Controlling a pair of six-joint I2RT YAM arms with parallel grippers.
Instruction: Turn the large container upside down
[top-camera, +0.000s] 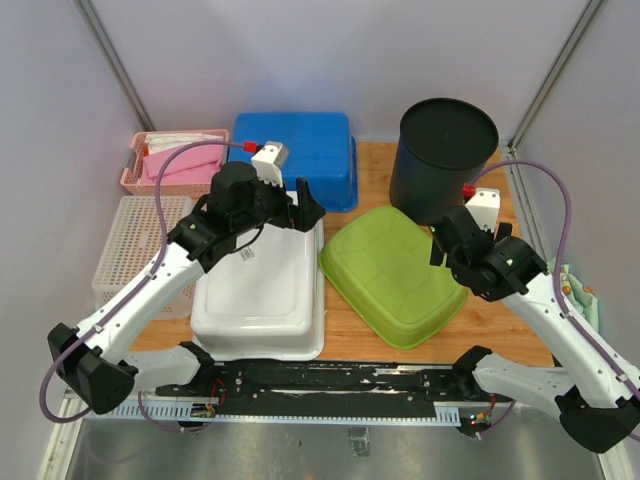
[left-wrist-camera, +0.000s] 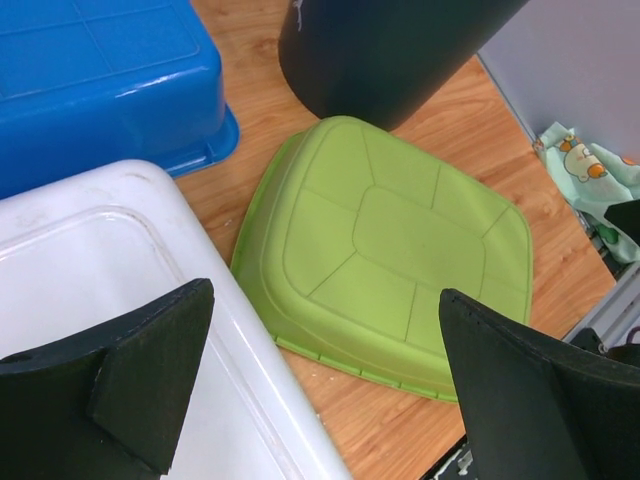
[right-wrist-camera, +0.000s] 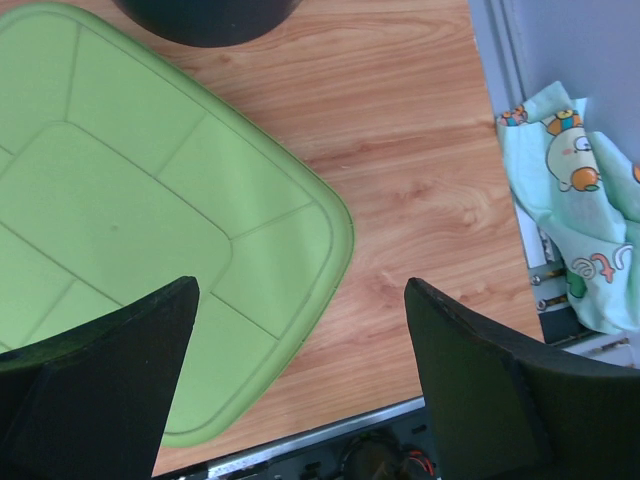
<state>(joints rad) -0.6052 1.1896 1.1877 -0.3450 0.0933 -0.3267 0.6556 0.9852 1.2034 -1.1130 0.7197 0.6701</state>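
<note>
A large white container (top-camera: 260, 290) lies bottom-up at the table's front left; its corner shows in the left wrist view (left-wrist-camera: 80, 260). My left gripper (top-camera: 300, 208) hovers over its far right corner, open and empty (left-wrist-camera: 330, 350). A green basin (top-camera: 395, 270) lies bottom-up in the middle and shows in both wrist views (left-wrist-camera: 390, 250) (right-wrist-camera: 120, 220). A tall black bin (top-camera: 445, 160) stands open-end up behind it. My right gripper (top-camera: 455, 238) is open and empty above the green basin's right edge (right-wrist-camera: 300, 340).
A blue tub (top-camera: 300, 150) lies bottom-up at the back. A pink basket (top-camera: 170, 160) and a white mesh basket (top-camera: 135, 250) stand at the left. A patterned cloth (right-wrist-camera: 570, 210) lies off the table's right edge. Grey walls close in on both sides.
</note>
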